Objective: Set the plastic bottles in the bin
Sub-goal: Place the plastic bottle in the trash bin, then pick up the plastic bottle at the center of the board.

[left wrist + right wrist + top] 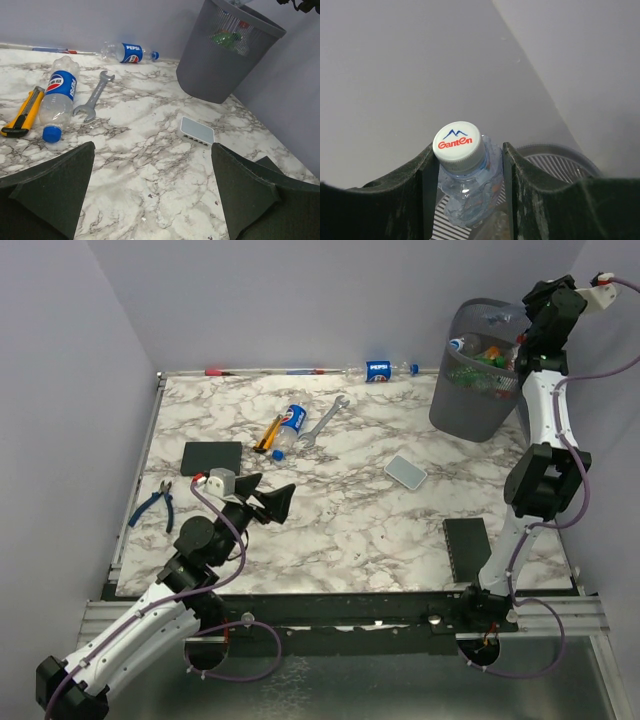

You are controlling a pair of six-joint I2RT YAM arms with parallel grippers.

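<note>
- Your right fingers [535, 200] squeeze a small clear plastic white-capped bottle [470, 190]; the tall grey mesh bin [555, 162] sits below them.
- Your left fingers [55, 190] are spread wide; a clear blue-label bottle [59, 97] lies ahead-left of them.

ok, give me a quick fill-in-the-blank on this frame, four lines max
1. The right gripper is shut on a clear bottle whose white cap reads ____.
2. The left gripper has its jaws ____.
3. Count of Pepsi bottles lying on the table: ____.
4. The bin stands at the table's far ____ corner.
Missing words: Ganten; open; two; right.
</note>
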